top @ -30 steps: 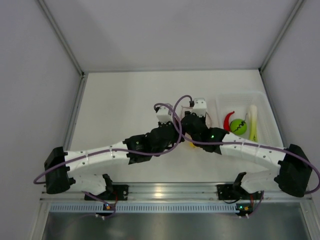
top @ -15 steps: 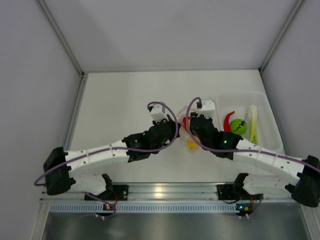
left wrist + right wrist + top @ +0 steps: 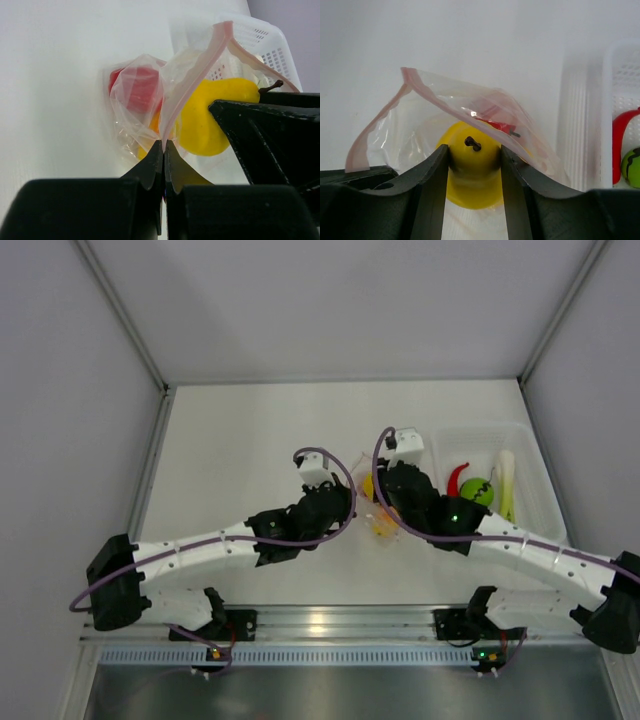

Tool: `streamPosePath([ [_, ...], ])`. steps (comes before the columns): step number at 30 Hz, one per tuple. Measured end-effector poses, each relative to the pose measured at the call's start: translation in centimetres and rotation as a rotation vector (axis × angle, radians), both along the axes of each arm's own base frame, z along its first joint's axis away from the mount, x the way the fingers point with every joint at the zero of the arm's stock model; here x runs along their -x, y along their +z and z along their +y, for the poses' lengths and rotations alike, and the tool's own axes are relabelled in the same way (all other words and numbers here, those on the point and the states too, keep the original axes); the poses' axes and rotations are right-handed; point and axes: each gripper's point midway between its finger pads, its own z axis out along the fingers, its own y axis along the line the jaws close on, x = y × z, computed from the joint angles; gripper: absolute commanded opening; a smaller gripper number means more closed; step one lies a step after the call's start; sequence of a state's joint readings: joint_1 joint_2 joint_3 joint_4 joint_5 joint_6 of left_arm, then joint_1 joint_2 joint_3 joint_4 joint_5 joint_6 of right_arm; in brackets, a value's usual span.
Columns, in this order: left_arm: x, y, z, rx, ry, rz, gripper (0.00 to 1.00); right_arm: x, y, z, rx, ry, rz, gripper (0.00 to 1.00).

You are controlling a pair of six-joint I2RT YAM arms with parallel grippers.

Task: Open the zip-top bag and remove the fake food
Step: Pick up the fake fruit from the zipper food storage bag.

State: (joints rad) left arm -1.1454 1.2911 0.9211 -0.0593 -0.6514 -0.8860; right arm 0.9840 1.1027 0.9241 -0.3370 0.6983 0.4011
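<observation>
The zip-top bag (image 3: 135, 115) lies crumpled on the table between the arms, its pink zip strip (image 3: 375, 130) pulled up and the mouth gaping. My left gripper (image 3: 163, 145) is shut on the strip's near edge. Inside the mouth, my right gripper (image 3: 475, 155) is shut on a piece of the fake food, a yellow pear (image 3: 472, 175) with a dark stem. A red piece (image 3: 137, 90) and an orange one lie deeper in the bag. From above, the bag (image 3: 380, 520) sits between the left gripper (image 3: 345, 502) and right gripper (image 3: 380, 495).
A translucent white tray (image 3: 530, 440) stands at the right, close to the bag. It holds a red chili (image 3: 457, 480), a green ball (image 3: 477, 491) and a pale leek (image 3: 506, 485). Walls close off the table's left, back and right.
The two wrists have drawn apart, the left one moving left and nearer. The right gripper has risen, and the bag with its yellow piece still shows between them.
</observation>
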Motion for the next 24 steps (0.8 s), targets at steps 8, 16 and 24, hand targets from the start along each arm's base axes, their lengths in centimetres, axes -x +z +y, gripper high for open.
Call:
streamPosePath([
  [8,-0.1,0.2,0.0,-0.009,-0.002,-0.008,0.0,1.4,1.1,2.1,0.018,0.131,-0.031,0.0],
  [16,-0.6,0.6,0.1,-0.002,0.009,-0.013,0.0,2.5,3.4,2.0,-0.017,0.189,-0.08,0.0],
  [24,-0.6,0.4,0.1,-0.007,0.009,-0.009,0.0,3.4,5.7,1.5,-0.081,0.224,-0.118,0.0],
])
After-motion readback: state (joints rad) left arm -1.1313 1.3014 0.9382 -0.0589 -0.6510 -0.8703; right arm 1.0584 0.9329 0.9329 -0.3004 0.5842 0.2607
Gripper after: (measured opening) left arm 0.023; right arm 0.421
